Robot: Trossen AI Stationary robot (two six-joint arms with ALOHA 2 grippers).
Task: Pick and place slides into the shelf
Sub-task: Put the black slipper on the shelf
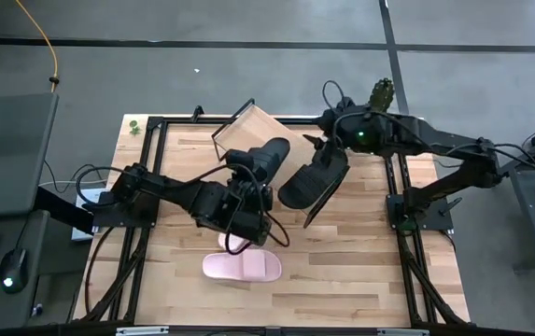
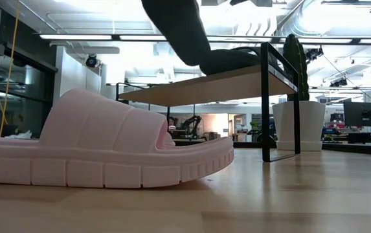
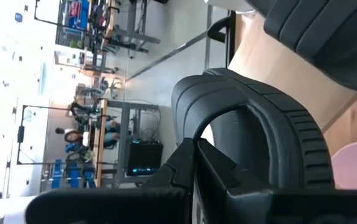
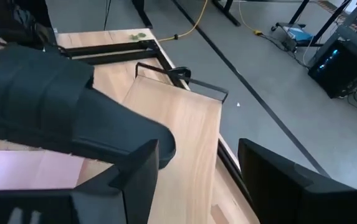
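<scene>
Slides were the job, and we had one black slide point(image 1: 265, 159) pinched in the left gripper point(image 1: 245, 184), its fingers pressed together on the wide strap point(image 3: 247, 118), the sandal lifted over the lower edge of the shelf point(image 1: 248, 123). Our right gripper point(image 1: 321, 154) stood near the second black slide point(image 1: 312, 181), just beside the shelf; its fingers stood half open, and we could not tell whether they touched that sandal at all. Farther out, a pink slide point(image 1: 241, 267) lay flat on the table point(image 1: 360, 271), well apart from the shelf; a second pink one lay partly hidden beneath the left arm.

We judged these sandals light, made of soft foam that gives under the fingers, matte and not slippery, hardly fragile. The strap arch seemed the best hold, since the thick sole was too broad. The level board should not let a sandal slide down.
</scene>
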